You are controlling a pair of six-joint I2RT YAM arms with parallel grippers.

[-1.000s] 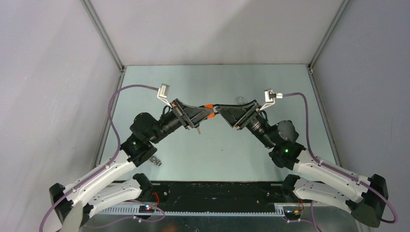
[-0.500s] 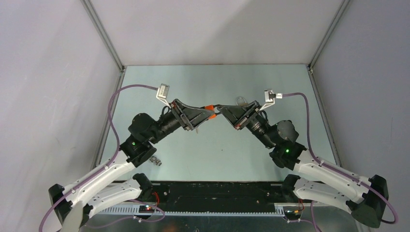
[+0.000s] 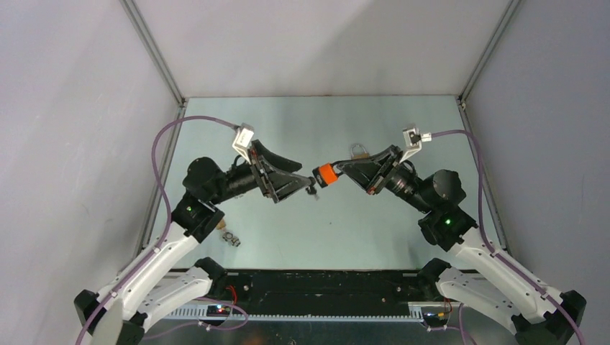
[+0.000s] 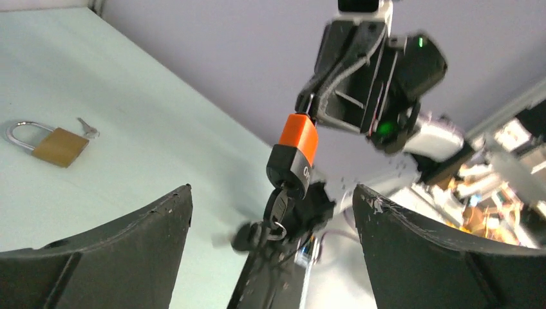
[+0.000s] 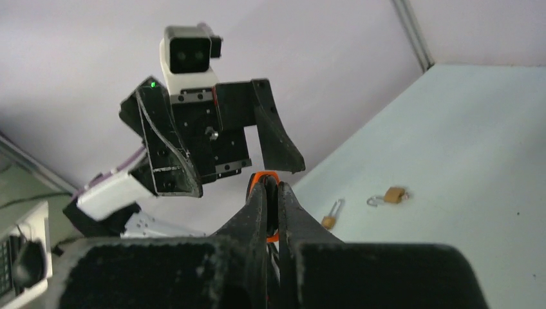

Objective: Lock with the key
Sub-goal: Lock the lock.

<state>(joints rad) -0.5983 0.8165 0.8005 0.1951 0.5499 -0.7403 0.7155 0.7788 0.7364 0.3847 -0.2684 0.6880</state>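
Orange padlock (image 3: 327,175), key (image 4: 278,207) hanging from its base, is clamped in my right claw (image 3: 339,171); my left claw (image 3: 308,178) stands spread wide, the key between its fingers.

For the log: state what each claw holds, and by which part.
Right claw grips the padlock by its shackle, with the key hanging from the black end. Left claw is open, holding nothing.
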